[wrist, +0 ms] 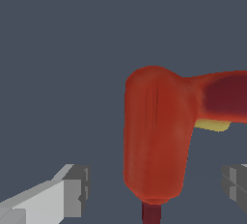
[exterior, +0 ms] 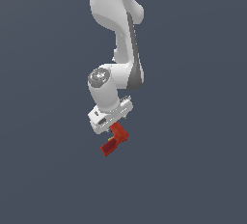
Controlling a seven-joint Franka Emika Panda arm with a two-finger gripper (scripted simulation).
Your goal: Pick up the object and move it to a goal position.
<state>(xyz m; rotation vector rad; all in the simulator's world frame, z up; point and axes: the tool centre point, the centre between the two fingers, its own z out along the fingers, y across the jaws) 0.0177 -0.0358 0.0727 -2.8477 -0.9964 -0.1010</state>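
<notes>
No writing or labels readable. Small red-orange pistol-shaped object (wrist: 155,136) with darker red handle sits between the white gripper's (wrist: 157,184) spread grey fingers (wrist: 77,184), neither touching it. Plain slate-grey surface (exterior: 43,170) all round.

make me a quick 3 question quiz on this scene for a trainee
1. True or false: in the wrist view, both fingers press on the red-orange drill-shaped object.
2. In the wrist view, the small patch under the object's side arm is: A blue, B yellow, C green.
3. In the exterior view, where is the object relative to the end effector?

Key: 1 false, gaps show on each side. 2 B. 3 Just below it.
</notes>
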